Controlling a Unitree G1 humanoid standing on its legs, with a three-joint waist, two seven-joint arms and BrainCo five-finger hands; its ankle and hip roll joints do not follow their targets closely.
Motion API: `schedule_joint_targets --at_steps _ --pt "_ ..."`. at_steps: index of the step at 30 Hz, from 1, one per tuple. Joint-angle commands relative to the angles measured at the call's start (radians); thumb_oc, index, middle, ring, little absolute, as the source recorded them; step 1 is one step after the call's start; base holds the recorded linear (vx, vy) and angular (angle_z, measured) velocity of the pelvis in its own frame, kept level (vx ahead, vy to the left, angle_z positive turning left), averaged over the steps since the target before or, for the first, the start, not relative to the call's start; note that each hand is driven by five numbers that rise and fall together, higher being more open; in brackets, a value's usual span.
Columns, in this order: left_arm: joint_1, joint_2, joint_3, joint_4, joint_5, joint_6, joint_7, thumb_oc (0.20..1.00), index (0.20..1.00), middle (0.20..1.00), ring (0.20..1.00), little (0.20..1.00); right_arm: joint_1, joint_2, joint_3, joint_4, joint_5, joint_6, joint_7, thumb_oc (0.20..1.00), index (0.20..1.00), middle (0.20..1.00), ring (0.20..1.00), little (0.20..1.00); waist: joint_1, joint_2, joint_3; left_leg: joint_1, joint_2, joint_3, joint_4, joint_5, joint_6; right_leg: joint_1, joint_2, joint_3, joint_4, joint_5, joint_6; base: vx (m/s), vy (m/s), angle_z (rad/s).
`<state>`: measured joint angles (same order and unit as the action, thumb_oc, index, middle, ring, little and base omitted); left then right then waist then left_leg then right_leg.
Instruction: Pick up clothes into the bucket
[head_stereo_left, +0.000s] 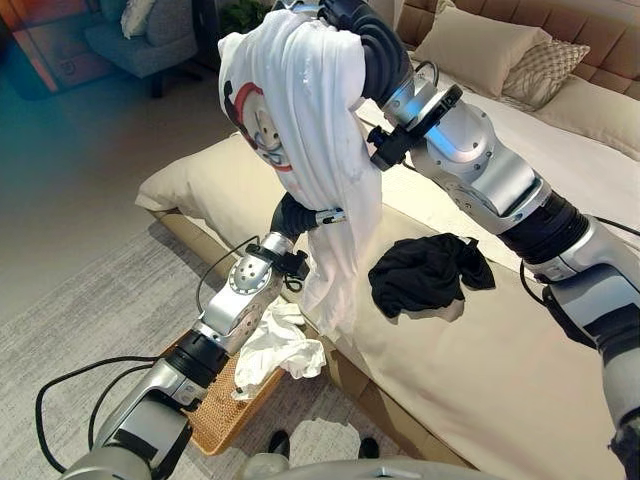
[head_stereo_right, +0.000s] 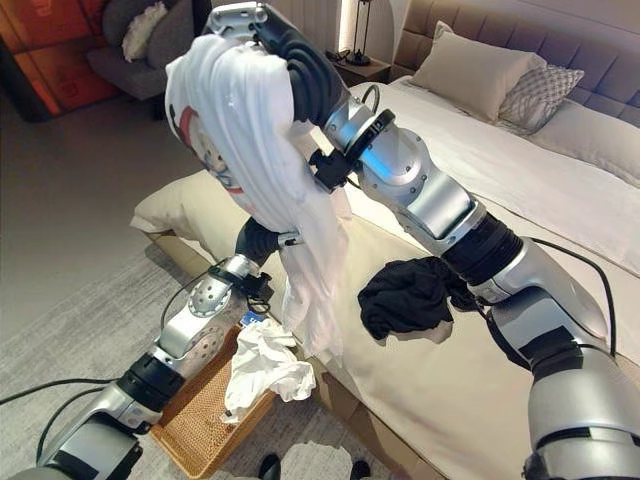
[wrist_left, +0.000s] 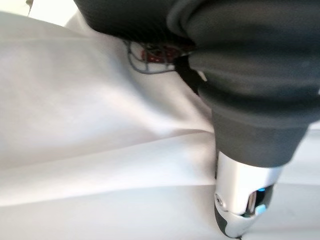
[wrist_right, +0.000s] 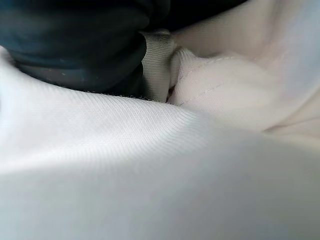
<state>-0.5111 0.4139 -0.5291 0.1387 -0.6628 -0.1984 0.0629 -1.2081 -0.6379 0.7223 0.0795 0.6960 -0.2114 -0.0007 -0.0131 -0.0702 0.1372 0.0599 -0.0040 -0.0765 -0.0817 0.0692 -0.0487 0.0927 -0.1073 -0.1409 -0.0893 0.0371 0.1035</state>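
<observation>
Right hand: raised high, draped in white printed T-shirt; fingers hidden, cannot tell.
Left hand: against hanging shirt; fingers hidden, cannot tell.
Woven wicker basket: holds crumpled white cloth.
Black garment: on bed.

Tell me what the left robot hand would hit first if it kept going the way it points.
The white T-shirt: the left robot hand already points up into its hanging cloth. Beyond it probably lies the bed, though depth is unclear.

A shirt hangs above the bed's edge, a basket below on the floor, another garment on the bed.
</observation>
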Motion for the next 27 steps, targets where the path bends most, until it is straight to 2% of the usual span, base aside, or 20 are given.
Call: schedule_joint_targets --at_steps 1,2,3,6,7,8,13,14,15,17,18,20,21,22,23,25,27 --pt "-0.098 -0.018 -0.026 0.040 -0.071 -0.016 -0.017 0.517 0.517 0.517 0.517 0.517 -0.050 0.009 -0.029 -0.056 0.074 -0.052 -0.008 0.200 0.200 0.200 0.200 0.200 0.009 -0.017 -0.021 0.015 -0.024 0.016 0.079 -0.132 0.033 -0.050 -0.042 0.006 0.120 -0.034 0.033 0.02 0.007 -0.06" --pt "-0.093 -0.026 -0.032 0.036 -0.110 -0.017 -0.023 0.300 0.300 0.300 0.300 0.300 -0.045 0.012 -0.024 -0.058 0.075 -0.050 -0.007 0.200 0.200 0.200 0.200 0.200 0.007 -0.017 -0.022 0.016 -0.024 0.017 0.078 -0.132 0.033 -0.051 -0.043 0.008 0.120 -0.034 0.033 0.02 0.007 -0.10" --pt "-0.090 -0.034 -0.035 0.034 -0.151 -0.015 -0.035 0.200 0.200 0.200 0.200 0.200 -0.042 0.014 -0.022 -0.056 0.073 -0.050 -0.008 0.200 0.200 0.200 0.200 0.200 0.006 -0.017 -0.023 0.016 -0.025 0.017 0.078 -0.132 0.033 -0.051 -0.043 0.010 0.119 -0.034 0.033 0.02 0.006 -0.14" --pt "-0.048 -0.046 -0.026 0.006 -0.258 -0.006 -0.065 0.200 0.200 0.200 0.200 0.200 -0.017 0.005 -0.030 -0.051 0.071 -0.049 -0.013 0.200 0.200 0.200 0.200 0.200 0.003 -0.017 -0.027 0.022 -0.025 0.020 0.073 -0.134 0.032 -0.049 -0.043 0.016 0.117 -0.034 0.034 0.02 0.005 -0.08" --pt "-0.031 -0.048 -0.019 -0.003 -0.285 -0.006 -0.071 0.200 0.200 0.200 0.200 0.200 -0.009 0.001 -0.036 -0.047 0.068 -0.049 -0.016 0.576 0.576 0.576 0.576 0.576 0.003 -0.017 -0.028 0.023 -0.024 0.021 0.072 -0.133 0.032 -0.049 -0.043 0.017 0.115 -0.034 0.034 0.02 -0.001 -0.06" --pt "-0.014 -0.048 -0.009 -0.015 -0.302 -0.009 -0.070 0.200 0.200 0.200 0.200 0.200 0.003 -0.007 -0.047 -0.044 0.064 -0.050 -0.021 1.000 1.000 1.000 1.000 1.000 0.003 -0.017 -0.030 0.024 -0.024 0.021 0.070 -0.134 0.032 -0.049 -0.043 0.018 0.114 -0.034 0.034 0.01 -0.002 -0.06" --pt "0.064 0.019 0.115 -0.113 -0.288 -0.044 -0.051 0.200 0.200 0.200 0.200 0.200 0.104 -0.091 -0.144 -0.054 0.019 -0.054 -0.039 1.000 1.000 1.000 1.000 1.000 0.009 -0.012 -0.028 0.026 -0.024 0.021 0.067 -0.136 0.033 -0.046 -0.045 0.019 0.112 -0.033 0.037 0.01 0.001 -0.02" --pt "0.097 0.011 0.187 -0.137 -0.306 -0.068 -0.029 0.200 0.200 0.200 0.200 0.200 0.210 -0.112 -0.222 -0.065 0.018 -0.060 -0.047 1.000 1.000 1.000 1.000 1.000 0.010 -0.008 -0.027 0.029 -0.025 0.020 0.065 -0.137 0.034 -0.044 -0.046 0.016 0.111 -0.034 0.037 0.00 0.000 0.00" --pt "0.099 0.012 0.185 -0.138 -0.305 -0.068 -0.028 0.200 0.200 0.200 0.200 0.200 0.215 -0.112 -0.225 -0.069 0.017 -0.059 -0.047 1.000 1.000 1.000 1.000 1.000 0.011 -0.009 -0.028 0.029 -0.025 0.020 0.065 -0.138 0.034 -0.043 -0.046 0.016 0.111 -0.034 0.037 0.00 0.000 0.00" --pt "0.131 0.013 0.253 -0.182 -0.303 -0.080 -0.014 0.200 0.200 0.200 0.200 0.200 0.343 -0.117 -0.318 -0.101 0.004 -0.062 -0.046 1.000 1.000 1.000 1.000 1.000 0.008 -0.002 -0.028 0.031 -0.026 0.018 0.063 -0.140 0.037 -0.042 -0.047 0.014 0.112 -0.037 0.037 0.02 0.009 0.05" --pt "0.157 0.022 0.312 -0.220 -0.280 -0.094 -0.001 0.200 0.200 0.200 0.200 0.200 0.485 -0.099 -0.414 -0.130 -0.008 -0.059 -0.037 1.000 1.000 1.000 1.000 1.000 0.007 0.002 -0.028 0.033 -0.027 0.017 0.062 -0.142 0.038 -0.040 -0.048 0.013 0.113 -0.040 0.037 0.02 0.011 0.05" --pt "0.168 0.034 0.343 -0.236 -0.263 -0.102 0.006 0.200 0.200 0.200 0.200 0.200 0.557 -0.096 -0.465 -0.135 -0.014 -0.055 -0.032 1.000 1.000 1.000 1.000 1.000 0.009 0.003 -0.030 0.034 -0.027 0.016 0.061 -0.144 0.039 -0.039 -0.048 0.012 0.113 -0.042 0.037 0.00 0.000 0.00" --pt "0.181 0.048 0.414 -0.262 -0.206 -0.122 0.021 0.200 0.200 0.200 0.200 0.200 0.675 -0.078 -0.561 -0.125 -0.010 -0.057 -0.026 1.000 1.000 1.000 1.000 1.000 0.005 0.008 -0.030 0.035 -0.028 0.016 0.060 -0.145 0.040 -0.038 -0.049 0.011 0.114 -0.044 0.037 0.00 0.000 0.00" --pt "0.182 0.049 0.411 -0.264 -0.205 -0.121 0.023 0.200 0.200 0.200 0.200 0.200 0.681 -0.078 -0.565 -0.129 -0.010 -0.056 -0.026 1.000 1.000 1.000 1.000 1.000 0.007 0.007 -0.031 0.036 -0.028 0.015 0.060 -0.145 0.040 -0.037 -0.049 0.010 0.114 -0.045 0.037 0.00 0.000 0.00" --pt "0.194 0.054 0.488 -0.296 -0.146 -0.148 0.041 0.200 0.200 0.200 0.200 0.200 0.798 -0.033 -0.658 -0.111 -0.006 -0.061 -0.023 1.000 1.000 1.000 1.000 1.000 0.001 0.009 -0.031 0.030 -0.031 0.015 0.060 -0.140 0.042 -0.042 -0.053 0.010 0.115 -0.039 0.037 0.00 0.000 0.00" --pt "0.202 0.056 0.520 -0.311 -0.120 -0.159 0.049 0.200 0.200 0.200 0.200 0.200 0.861 -0.005 -0.699 -0.113 -0.007 -0.061 -0.021 1.000 1.000 1.000 1.000 1.000 0.000 0.009 -0.032 0.032 -0.032 0.015 0.061 -0.142 0.043 -0.041 -0.054 0.010 0.116 -0.041 0.037 0.00 0.000 0.00" --pt "0.205 0.063 0.599 -0.348 -0.047 -0.185 0.074 0.200 0.200 0.200 0.200 0.200 1.003 0.087 -0.783 -0.094 -0.037 -0.065 -0.020 1.000 1.000 1.000 1.000 1.000 -0.010 0.016 -0.033 0.033 -0.034 0.015 0.060 -0.145 0.046 -0.041 -0.055 0.010 0.119 -0.046 0.035 0.01 0.002 -0.02"
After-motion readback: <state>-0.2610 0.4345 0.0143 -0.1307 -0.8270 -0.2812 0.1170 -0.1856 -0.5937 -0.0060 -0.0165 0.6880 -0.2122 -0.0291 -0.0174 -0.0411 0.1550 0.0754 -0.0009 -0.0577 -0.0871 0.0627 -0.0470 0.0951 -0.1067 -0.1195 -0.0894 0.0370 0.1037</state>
